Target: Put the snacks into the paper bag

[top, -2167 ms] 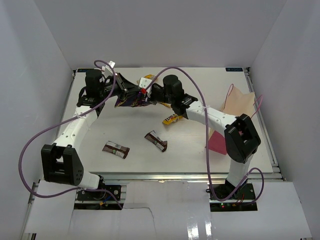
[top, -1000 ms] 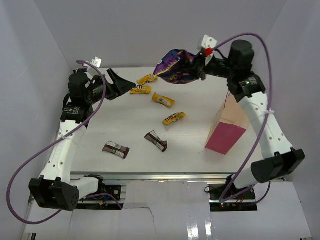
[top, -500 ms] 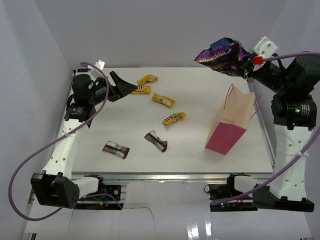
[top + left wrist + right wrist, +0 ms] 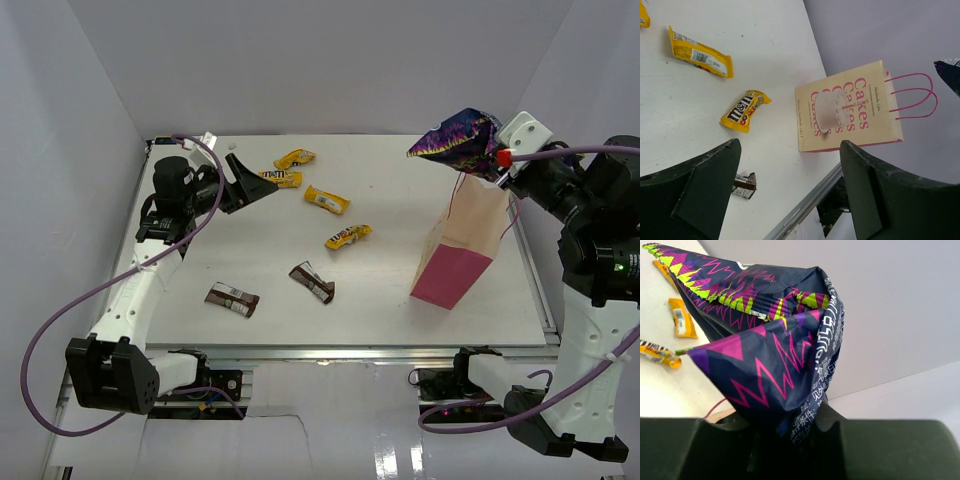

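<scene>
I've got the big snack [image 4: 458,135] in my right claw [image 4: 491,156] above the paper bag [image 4: 458,250], tabletop [image 4: 390,200] right; packs [image 4: 327,199] far centre, bars [image 4: 312,282] nearer me.

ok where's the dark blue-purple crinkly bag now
Top view, far right: the dark blue-purple crinkly bag is held up in the right gripper, just over the top of the upright pink paper bag.

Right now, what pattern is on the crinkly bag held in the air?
The crinkly bag is navy with magenta and lime zigzags, clearest in the right wrist view.
</scene>
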You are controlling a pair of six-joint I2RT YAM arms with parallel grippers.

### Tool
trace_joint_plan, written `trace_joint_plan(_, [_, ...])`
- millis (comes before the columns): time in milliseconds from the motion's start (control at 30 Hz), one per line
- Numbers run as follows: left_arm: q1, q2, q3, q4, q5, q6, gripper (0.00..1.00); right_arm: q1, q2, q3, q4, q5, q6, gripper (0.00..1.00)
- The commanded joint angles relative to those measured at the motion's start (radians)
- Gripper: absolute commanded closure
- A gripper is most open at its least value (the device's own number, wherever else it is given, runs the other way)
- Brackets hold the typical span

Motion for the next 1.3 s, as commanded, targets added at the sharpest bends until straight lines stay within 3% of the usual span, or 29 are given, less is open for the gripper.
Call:
trace_joint_plan(0, [0.006, -0.01, -0.008, 0.033, 0.025, 0.007, 0.09, 0.001, -0.032, 0.08, 0.056, -0.004, -0.108, 0.92])
trace_joint_plan(167, [0.006, -0.025, -0.02, 0.027, 0.025, 0.018, 0.09, 0.001, -0.015, 0.112, -0.128, -0.037, -0.226, 0.92])
trace_joint_plan(733, [0.007, -0.04, -0.054, 0.036, 0.04, 0.024, 0.09, 0.001, 0.129, 0.025, -0.437, -0.161, -0.588, 0.92])
trace_joint_plan(1100, [0.006, -0.03, -0.058, 0.05, 0.051, 0.021, 0.09, 0.001, 0.149, -0.11, -0.466, -0.133, -0.717, 0.92])
trace_joint_plan(1200, [0.006, -0.025, -0.055, 0.048, 0.059, 0.027, 0.08, 0.001, 0.153, -0.144, -0.445, -0.135, -0.709, 0.9])
trace_joint_plan(1267, [0.007, -0.022, -0.06, 0.039, 0.059, 0.032, 0.09, 0.001, 0.152, -0.168, -0.436, -0.142, -0.706, 0.76])
